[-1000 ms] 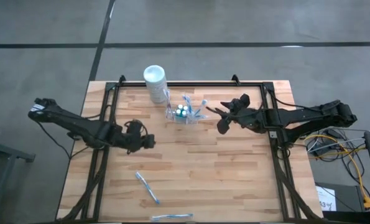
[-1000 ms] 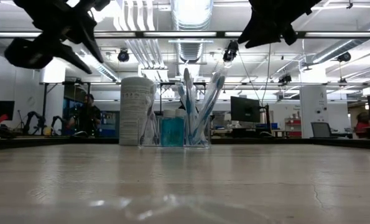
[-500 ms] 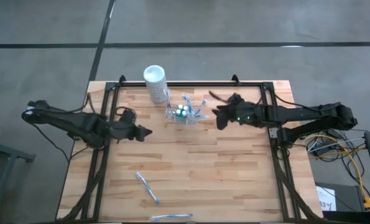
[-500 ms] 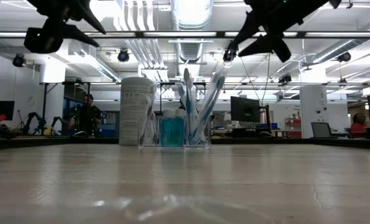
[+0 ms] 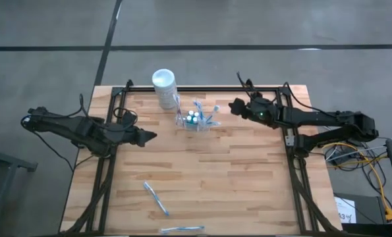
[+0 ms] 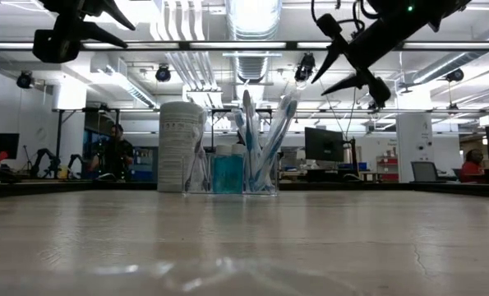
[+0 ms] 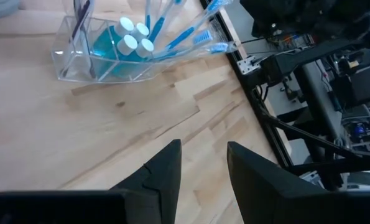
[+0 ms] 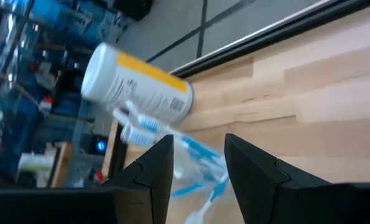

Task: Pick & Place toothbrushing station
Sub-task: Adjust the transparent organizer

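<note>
Right claw (image 5: 234,106) raised above worktop (image 5: 202,178) just beside toothbrushing station (image 5: 194,121), fingers parted, holding nothing. Left claw (image 5: 148,136) hovering well apart on opposite side, fingers parted (image 7: 163,174), empty. Toothbrushing station upright near worktop's far edge, close to white cylinder (image 5: 163,87), filled with toothbrushes (image 6: 265,140). Two loose toothbrushes (image 5: 155,198) flat near front edge.
</note>
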